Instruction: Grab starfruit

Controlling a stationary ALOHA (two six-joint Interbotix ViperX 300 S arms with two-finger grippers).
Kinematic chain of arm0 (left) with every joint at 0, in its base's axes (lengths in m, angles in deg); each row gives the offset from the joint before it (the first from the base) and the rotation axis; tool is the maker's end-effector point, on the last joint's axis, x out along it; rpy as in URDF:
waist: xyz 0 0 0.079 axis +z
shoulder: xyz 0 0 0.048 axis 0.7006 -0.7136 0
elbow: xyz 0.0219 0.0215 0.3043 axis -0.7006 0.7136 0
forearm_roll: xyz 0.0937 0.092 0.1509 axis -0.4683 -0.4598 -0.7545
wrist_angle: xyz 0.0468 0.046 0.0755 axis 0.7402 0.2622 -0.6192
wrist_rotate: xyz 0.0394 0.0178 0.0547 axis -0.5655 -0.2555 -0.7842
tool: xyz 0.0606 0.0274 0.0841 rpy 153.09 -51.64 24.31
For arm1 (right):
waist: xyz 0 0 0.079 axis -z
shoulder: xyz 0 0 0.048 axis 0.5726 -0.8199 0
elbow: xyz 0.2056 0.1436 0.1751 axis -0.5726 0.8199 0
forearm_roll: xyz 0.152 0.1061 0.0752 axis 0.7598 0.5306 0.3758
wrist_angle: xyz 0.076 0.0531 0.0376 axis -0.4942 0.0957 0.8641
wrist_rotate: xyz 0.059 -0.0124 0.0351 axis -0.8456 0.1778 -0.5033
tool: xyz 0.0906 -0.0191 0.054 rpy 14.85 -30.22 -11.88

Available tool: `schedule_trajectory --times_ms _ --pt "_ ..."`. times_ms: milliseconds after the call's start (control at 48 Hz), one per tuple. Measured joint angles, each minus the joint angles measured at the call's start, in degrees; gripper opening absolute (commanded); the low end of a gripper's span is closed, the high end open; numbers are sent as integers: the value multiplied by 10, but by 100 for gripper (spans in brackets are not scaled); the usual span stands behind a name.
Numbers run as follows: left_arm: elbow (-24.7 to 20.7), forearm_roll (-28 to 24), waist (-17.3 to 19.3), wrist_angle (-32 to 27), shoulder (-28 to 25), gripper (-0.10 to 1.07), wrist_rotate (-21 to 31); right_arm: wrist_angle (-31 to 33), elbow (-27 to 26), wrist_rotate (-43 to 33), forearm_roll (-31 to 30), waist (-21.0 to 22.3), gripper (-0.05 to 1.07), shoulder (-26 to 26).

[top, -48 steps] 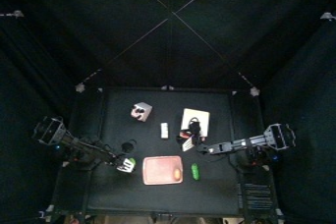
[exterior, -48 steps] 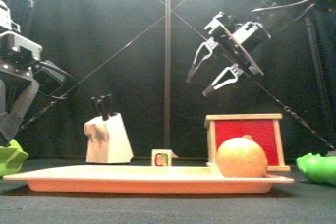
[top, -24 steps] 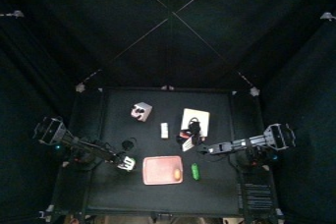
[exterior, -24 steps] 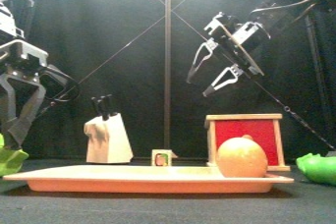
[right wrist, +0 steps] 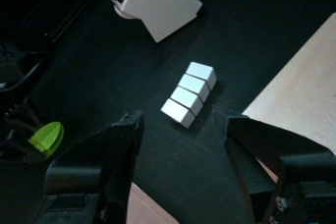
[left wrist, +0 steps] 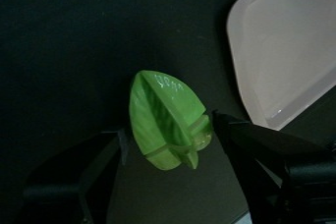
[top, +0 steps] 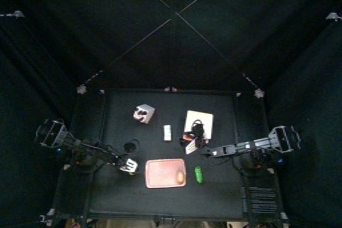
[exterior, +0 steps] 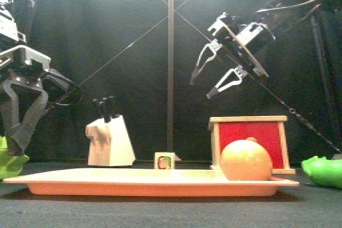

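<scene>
**Front view: left jaws spread over the starfruit, right gripper aloft with nothing in it**

Front view, far left: the left gripper [exterior: 23, 117] hangs low with its jaws pointing down and parted, directly above the starfruit [exterior: 10, 160], which lies on the black table [top: 114, 132] just off the left end of the pink board [exterior: 147, 182]. The left wrist view shows the ribbed, pale green fruit lying between the two spread jaws, one on each side of it. Whether either jaw actually touches the skin cannot be told. A corner of the board lies near the fruit but is clear of it.

Behind the board stand a white block with dark handles [exterior: 110, 140], a small white cube piece [exterior: 164, 160] and a red box [exterior: 250, 134]. A round tan fruit [exterior: 246, 159] sits on the board's right part.

Upper right, the right gripper [exterior: 225, 72] is held high above the table, jaws wide apart and holding nothing. A brighter green item [exterior: 321, 169] lies on the table at the far right, beyond the board's end.
</scene>
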Motion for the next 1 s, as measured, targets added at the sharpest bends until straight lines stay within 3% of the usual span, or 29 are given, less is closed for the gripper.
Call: schedule_trajectory --times_ms 312,1000 --pt "0 3 0 0 -1 76 -3 0 0 0 0 0 90 -2" --pt "0 -31 -1 0 24 76 -8 0 0 0 2 1 90 -3"
